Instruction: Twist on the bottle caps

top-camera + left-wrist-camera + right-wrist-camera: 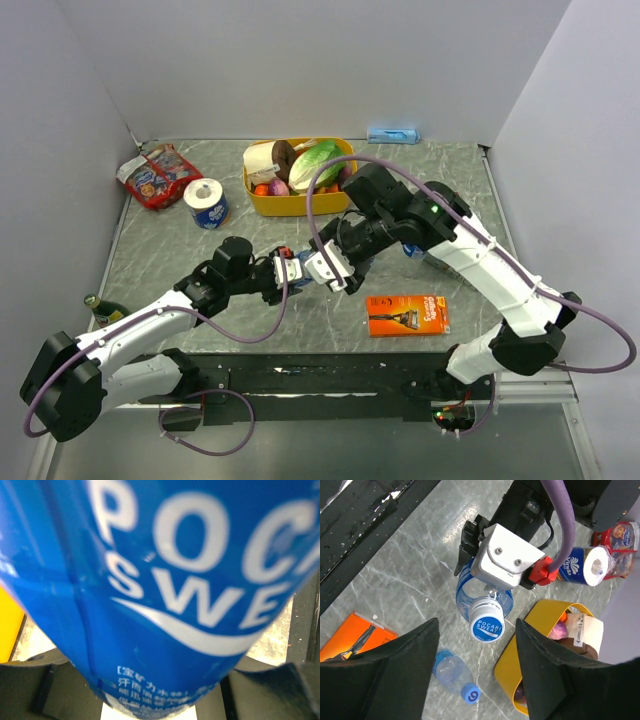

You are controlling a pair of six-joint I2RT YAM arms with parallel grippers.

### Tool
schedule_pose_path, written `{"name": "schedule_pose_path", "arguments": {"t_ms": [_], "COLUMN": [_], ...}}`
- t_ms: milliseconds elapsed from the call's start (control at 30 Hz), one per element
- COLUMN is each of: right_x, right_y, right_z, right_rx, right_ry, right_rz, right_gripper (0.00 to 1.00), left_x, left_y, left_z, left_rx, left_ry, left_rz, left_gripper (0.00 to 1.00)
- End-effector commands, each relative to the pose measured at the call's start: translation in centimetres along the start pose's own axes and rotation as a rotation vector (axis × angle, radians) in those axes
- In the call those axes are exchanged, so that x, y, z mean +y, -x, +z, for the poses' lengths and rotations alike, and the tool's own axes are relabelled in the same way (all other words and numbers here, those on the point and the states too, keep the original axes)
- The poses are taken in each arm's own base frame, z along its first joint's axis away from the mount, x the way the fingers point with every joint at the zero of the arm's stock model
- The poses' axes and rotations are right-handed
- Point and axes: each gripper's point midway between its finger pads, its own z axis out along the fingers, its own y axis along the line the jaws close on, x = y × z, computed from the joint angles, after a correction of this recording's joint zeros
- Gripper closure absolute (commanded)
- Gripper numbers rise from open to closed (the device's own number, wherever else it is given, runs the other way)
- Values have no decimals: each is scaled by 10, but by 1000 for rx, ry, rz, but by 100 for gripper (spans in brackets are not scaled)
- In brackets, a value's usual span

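My left gripper is shut on a clear bottle with a blue label and holds it upright over the table. A blue-and-white cap sits on the bottle's neck. My right gripper is open above it, with a finger on each side of the cap and apart from it; it also shows in the top view. A second bottle lies on the table below, with a blue cap marked 9. A light-blue pack lies at the back wall.
A yellow tub of toy food stands at the back centre, also close right of the cap in the right wrist view. A toilet roll and snack bag are back left. An orange razor pack lies front right. A green glass bottle is at the left edge.
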Motion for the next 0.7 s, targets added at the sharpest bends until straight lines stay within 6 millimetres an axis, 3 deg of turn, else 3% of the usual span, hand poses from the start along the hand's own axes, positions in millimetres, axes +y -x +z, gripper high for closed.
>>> {"name": "schedule_pose_path", "arguments": {"t_ms": [0, 200, 467, 567, 667], "right_x": [-2, -3, -12, -21, -31], "right_y": [-1, -8, -18, -27, -40], "right_z": [6, 12, 16, 23, 32], "right_rx": [-4, 11, 17, 19, 48], "right_ry": [23, 38, 41, 7, -36], "right_rz": [-21, 14, 155, 306, 540], "right_gripper": [33, 39, 59, 64, 69], "left_x": [7, 7, 12, 27, 56], "left_y": [33, 37, 40, 43, 52], "left_z": [-3, -3, -3, -3, -5], "left_rx": [-85, -94, -104, -113, -142], "left_ry": [-4, -2, 21, 109, 273], "left_rz": [67, 77, 65, -5, -125], "left_gripper": [99, 99, 99, 99, 99]}}
